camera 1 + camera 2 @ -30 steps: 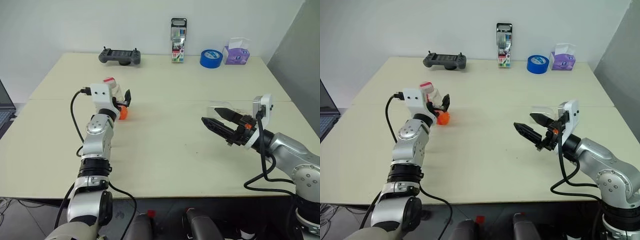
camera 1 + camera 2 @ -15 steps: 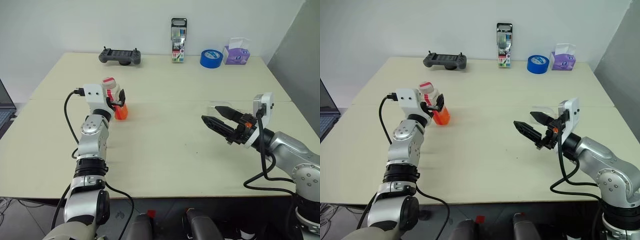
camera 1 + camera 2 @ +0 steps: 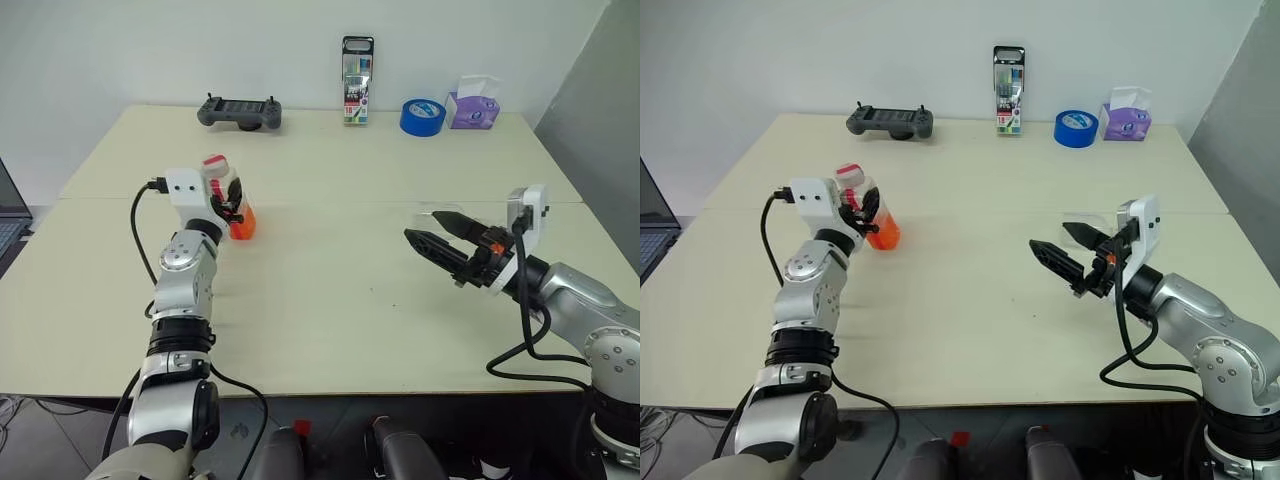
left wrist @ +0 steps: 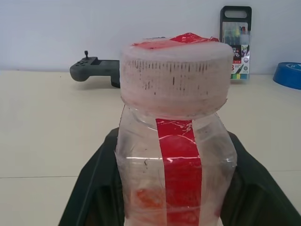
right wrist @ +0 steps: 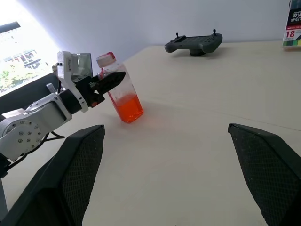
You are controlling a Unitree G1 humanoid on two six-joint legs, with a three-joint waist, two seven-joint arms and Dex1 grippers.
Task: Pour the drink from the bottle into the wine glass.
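While the left claw (image 3: pixel 862 208) was seen at the left of the frame, its two black fingers (image 4: pixel 91 188) were pressed against the sides of the bottle (image 3: pixel 868 212), which stood on the desk (image 3: pixel 970 270) with its pinkish-red cap (image 4: pixel 176 70) on top and the drink (image 5: pixel 128 107) gathered in its lower part. A red label strip (image 4: pixel 178 174) was shown running down the clear wall. The right claw (image 3: pixel 1065 252) was held at the right of the frame, above the desk and well apart from the bottle, with its fingers spread wide and nothing between them. Along the far edge, at the top of the frame, a game controller (image 3: pixel 890 122), a marker pack (image 3: pixel 1008 90), a blue tape roll (image 3: pixel 1076 128) and a tissue box (image 3: pixel 1126 115) were set.
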